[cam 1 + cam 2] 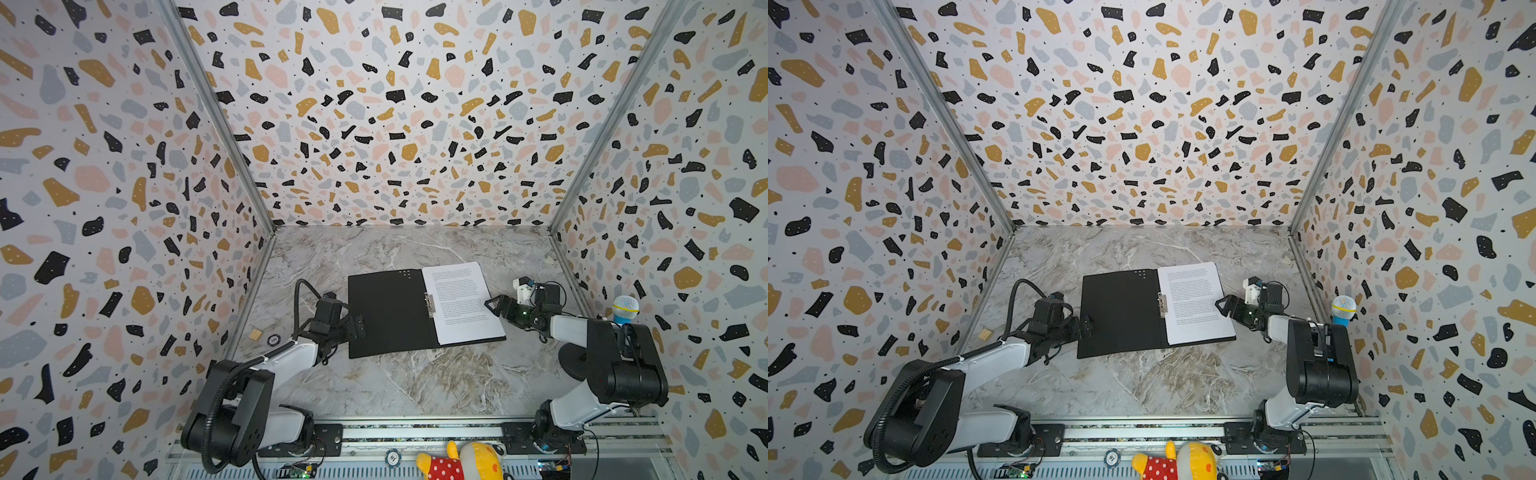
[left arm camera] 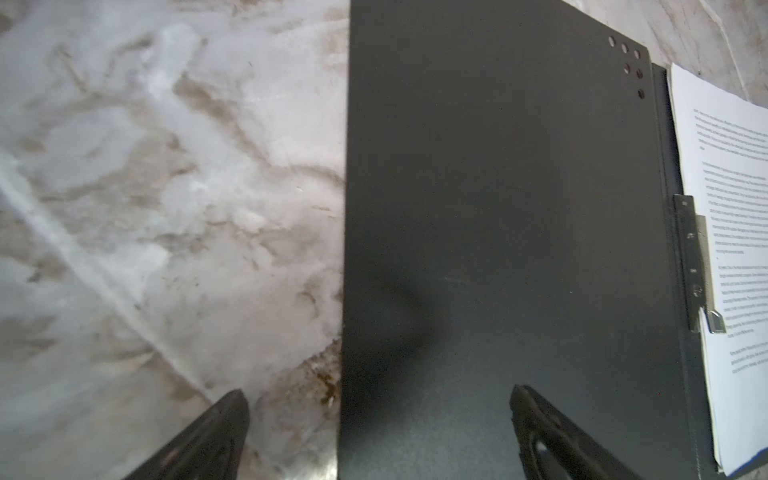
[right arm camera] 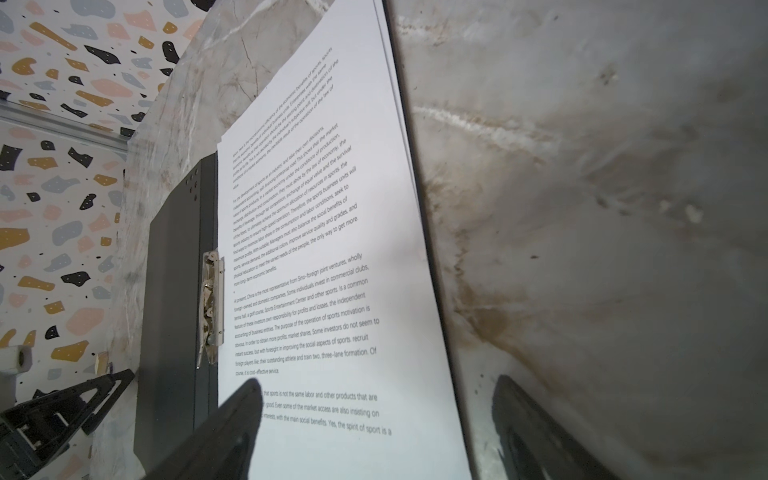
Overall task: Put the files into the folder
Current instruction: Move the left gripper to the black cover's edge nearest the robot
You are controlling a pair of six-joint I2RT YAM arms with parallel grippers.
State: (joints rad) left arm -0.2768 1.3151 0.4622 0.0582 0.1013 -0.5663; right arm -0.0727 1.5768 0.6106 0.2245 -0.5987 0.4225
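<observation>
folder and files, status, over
Left gripper open over left edge of folder. Right gripper open over right edge of files. Files lie in open folder. Nothing blocking.

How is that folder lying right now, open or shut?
Open: the folder lies spread flat, black inside facing up, the files resting on one half.

Both top views are evenly lit, the walls (image 1: 104, 166) stretched at the edges. The left wrist view shows the desk (image 2: 166, 208) beside the folder (image 2: 498, 166) blurred, a soft shadow on the folder.
</observation>
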